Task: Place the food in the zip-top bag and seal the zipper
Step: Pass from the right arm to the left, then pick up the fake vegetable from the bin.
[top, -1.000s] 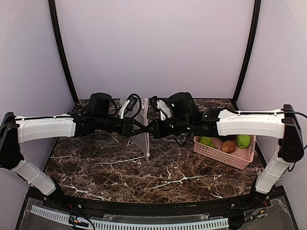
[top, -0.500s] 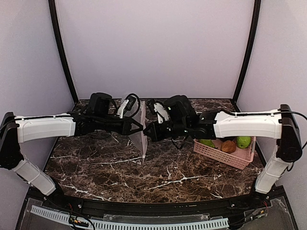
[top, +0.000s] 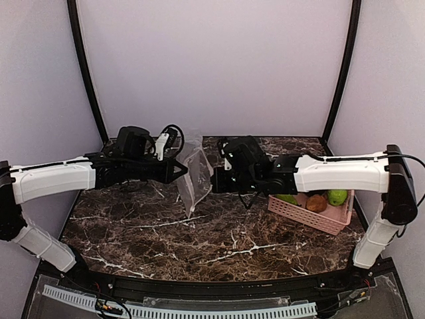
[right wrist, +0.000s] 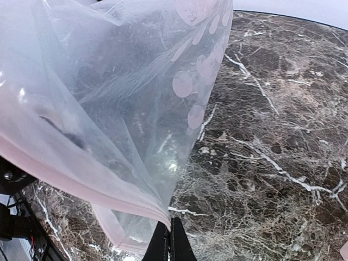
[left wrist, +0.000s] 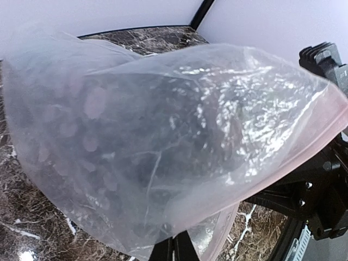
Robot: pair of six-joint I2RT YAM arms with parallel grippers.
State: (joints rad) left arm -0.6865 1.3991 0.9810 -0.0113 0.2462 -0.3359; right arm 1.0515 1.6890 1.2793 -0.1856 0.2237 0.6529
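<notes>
1. The left end effector (top: pixel 182 171) reaches in from the left. Its two fingers (left wrist: pixel 175 249) are pressed together on the bag's mouth edge, so it is clamped on the plastic.

2. The bag (top: pixel 192 181) hangs between the two arms above the bench (top: pixel 232 246), near the middle and toward the back. Whether its bottom corner touches the marble I cannot tell. It is clear with white dots, and both wrist views look straight through it to the marble. No food shows inside, so it looks empty.

3. The zipper (left wrist: pixel 304 147), a pale pink strip, runs along the bag's mouth edge. The two walls seem to bulge apart, which suggests the mouth is unsealed. No slider tab can be made out.

4. The right end effector (top: pixel 214 179) comes in from the right. Its fingers (right wrist: pixel 169 242) are pinched shut on the pink edge of the bag.

5. Farther right, well apart from the bag, a pink basket (top: pixel 332 224) sits on the bench. It holds a pear (top: pixel 287 197), a brown lump (top: pixel 317 203) and a round green fruit (top: pixel 337 196). Other pieces may lie hidden behind the arm.

6. Judged from this, the task is at an early stage: the bag is gripped on both sides and lifted, but none of the food is in it. Loading each piece and closing the zipper are not yet done.
</notes>
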